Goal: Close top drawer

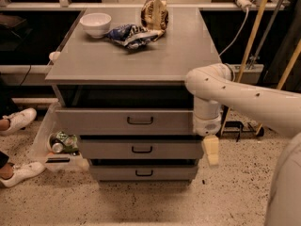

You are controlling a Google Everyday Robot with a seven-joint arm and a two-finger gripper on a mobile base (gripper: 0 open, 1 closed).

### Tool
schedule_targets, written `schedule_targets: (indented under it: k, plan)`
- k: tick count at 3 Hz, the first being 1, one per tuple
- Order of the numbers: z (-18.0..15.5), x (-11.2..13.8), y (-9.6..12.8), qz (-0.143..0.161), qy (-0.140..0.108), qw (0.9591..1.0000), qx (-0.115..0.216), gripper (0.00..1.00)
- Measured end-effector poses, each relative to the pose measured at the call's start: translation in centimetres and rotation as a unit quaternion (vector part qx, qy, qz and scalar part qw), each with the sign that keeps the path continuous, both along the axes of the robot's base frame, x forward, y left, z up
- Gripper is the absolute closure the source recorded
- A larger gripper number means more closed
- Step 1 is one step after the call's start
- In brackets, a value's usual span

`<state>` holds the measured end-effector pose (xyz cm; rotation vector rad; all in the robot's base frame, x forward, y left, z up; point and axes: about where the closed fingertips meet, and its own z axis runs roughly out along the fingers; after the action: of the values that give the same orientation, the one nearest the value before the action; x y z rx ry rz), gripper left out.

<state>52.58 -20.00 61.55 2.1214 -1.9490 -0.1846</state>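
A: Carrying surface?
B: Grey cabinet top, flat, with a bare front half.
A: What's on it?
B: Everything sits at the back. A white bowl stands upright at back left, with a crumpled blue packet just to its right. A brown bag stands behind the packet's right end.
A: Gripper?
B: The gripper hangs by the cabinet's right front corner, well below the top.

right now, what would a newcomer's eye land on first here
The white robot arm reaching in from the right, its tool hanging just below the right end of the top drawer, which stands pulled out under the grey cabinet top. On that top sit a white bowl and crumpled snack bags.
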Motion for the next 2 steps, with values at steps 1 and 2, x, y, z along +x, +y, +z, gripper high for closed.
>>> schedule_targets:
  k: [1, 2]
  plan:
    - [3.0, -0.9, 2.3, 0.042, -0.07, 0.9958, 0.041, 0.0]
    - [7.7, -1.8, 2.1, 0.032, -0.168, 0.9794, 0.107, 0.0]
